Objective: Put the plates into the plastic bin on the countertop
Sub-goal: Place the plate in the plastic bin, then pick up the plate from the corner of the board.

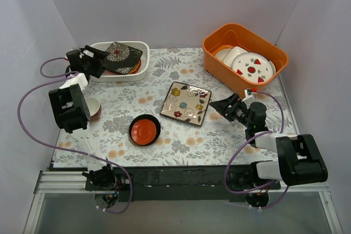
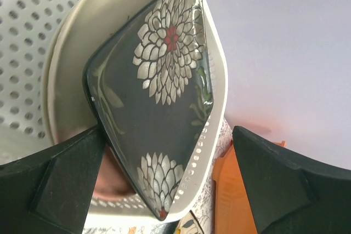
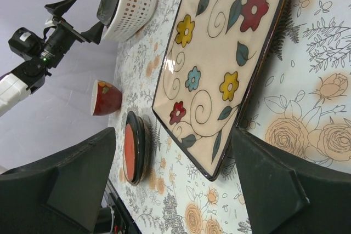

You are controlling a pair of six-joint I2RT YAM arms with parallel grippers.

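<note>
The dark floral square plate (image 1: 122, 55) (image 2: 159, 91) lies tilted in the white plastic bin (image 1: 140, 47) (image 2: 22, 36), on top of other plates, one corner over the rim. My left gripper (image 1: 98, 61) (image 2: 170, 190) is open at the bin's left end; the plate's corner sits between its spread fingers, loose from the right one. On the countertop (image 1: 230, 135) rest the cream flowered square plate (image 1: 186, 102) (image 3: 219, 69) and a small red-and-dark dish (image 1: 145, 130) (image 3: 131, 146). My right gripper (image 1: 222, 108) (image 3: 175, 190) is open and empty just right of the cream plate.
An orange tub (image 1: 219, 36) at the back right holds white strawberry plates (image 1: 252, 67). A small red cup (image 1: 94, 108) (image 3: 107, 98) stands by the left arm (image 3: 38, 47). White walls enclose the table on three sides.
</note>
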